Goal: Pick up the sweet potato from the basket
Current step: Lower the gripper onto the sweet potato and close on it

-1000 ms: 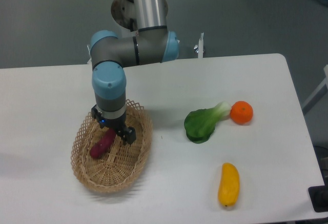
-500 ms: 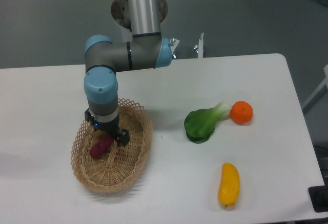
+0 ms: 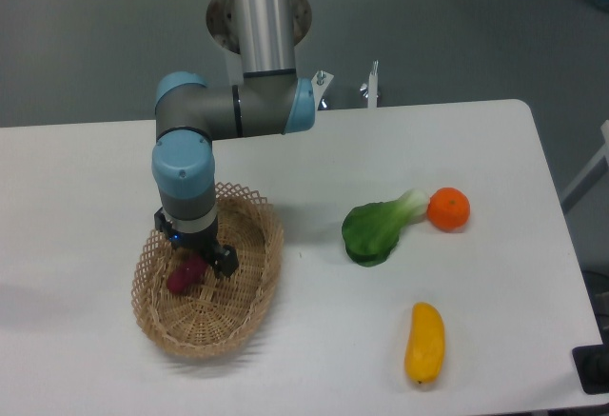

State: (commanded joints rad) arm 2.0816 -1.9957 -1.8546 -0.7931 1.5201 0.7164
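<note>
Reddish-purple sweet potato [image 3: 185, 273] lies in the wicker basket [image 3: 249, 304], its upper end under the gripper [image 3: 197, 256]. The fingers are open, not clenched on it. Step in hand: the grasp; next, a firm closure and a straight lift.

Sweet potato [image 3: 182, 274]: small, reddish-purple, elongated, lay tilted inside basket [image 3: 249, 294] w/ upper end hidden under arm. Basket: oval, shallow, tan wicker w/ open-lattice rim, sat upright on left part of table, potato in its left-center area.
</note>
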